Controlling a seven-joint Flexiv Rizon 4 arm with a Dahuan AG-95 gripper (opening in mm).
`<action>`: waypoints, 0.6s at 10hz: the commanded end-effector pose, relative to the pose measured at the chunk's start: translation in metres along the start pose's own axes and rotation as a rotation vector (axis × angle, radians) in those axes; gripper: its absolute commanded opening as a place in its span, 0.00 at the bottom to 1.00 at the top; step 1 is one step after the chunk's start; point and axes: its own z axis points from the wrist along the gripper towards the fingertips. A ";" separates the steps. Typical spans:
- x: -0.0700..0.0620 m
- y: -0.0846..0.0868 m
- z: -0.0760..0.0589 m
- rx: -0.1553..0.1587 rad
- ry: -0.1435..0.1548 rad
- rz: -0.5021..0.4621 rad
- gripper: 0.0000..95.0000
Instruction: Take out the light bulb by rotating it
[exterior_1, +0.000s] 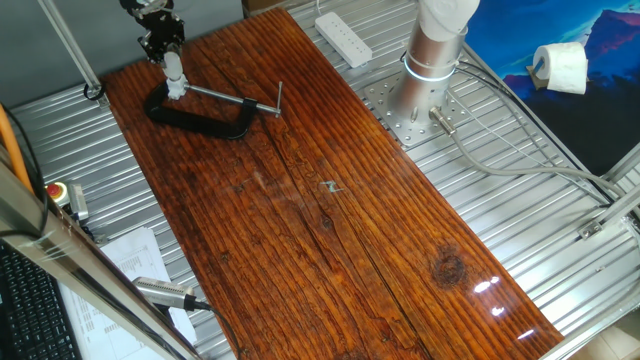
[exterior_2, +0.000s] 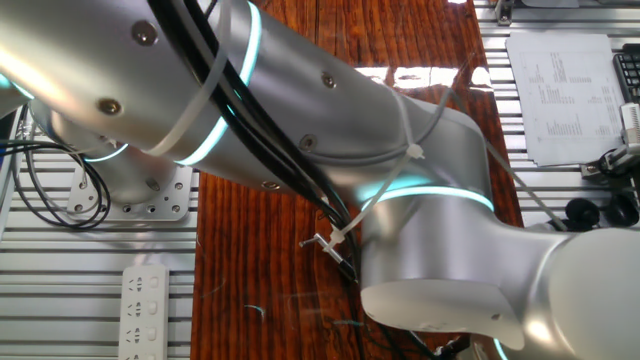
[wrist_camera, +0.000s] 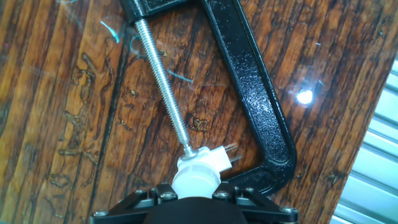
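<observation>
In the upper left of one fixed view the gripper (exterior_1: 172, 62) hangs straight down over the far end of the table, its black fingers closed around a small white light bulb (exterior_1: 175, 82). The bulb sits just below the fingertips, at the closed end of a black clamp (exterior_1: 200, 115).

In the hand view the bulb (wrist_camera: 196, 179) fills the bottom centre of the frame as a smooth, rounded white shape, half hidden by the dark body of the gripper (wrist_camera: 196, 208) along the bottom edge. How wide the jaws stand cannot be told from there. The bulb rises from a white plastic socket (wrist_camera: 208, 159) with 2 thin metal prongs poking out to its right. The tip of the clamp's threaded steel screw (wrist_camera: 163, 87) touches the socket, and the clamp's glossy, pebbled black frame (wrist_camera: 249, 87) curves around its right side.

The table (exterior_1: 330, 220) is dark, reddish, streaky wood grain with a shiny finish.

The other fixed view shows mostly the silver arm (exterior_2: 300, 130) with glowing cyan rings. A printed sheet (exterior_2: 560, 95) lies at upper right, its text too small to read.
</observation>
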 end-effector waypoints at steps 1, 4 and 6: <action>0.001 -0.003 0.000 -0.008 0.001 0.002 0.60; 0.002 -0.003 0.001 -0.007 -0.009 0.011 0.80; 0.003 -0.008 -0.003 -0.018 -0.016 0.098 0.80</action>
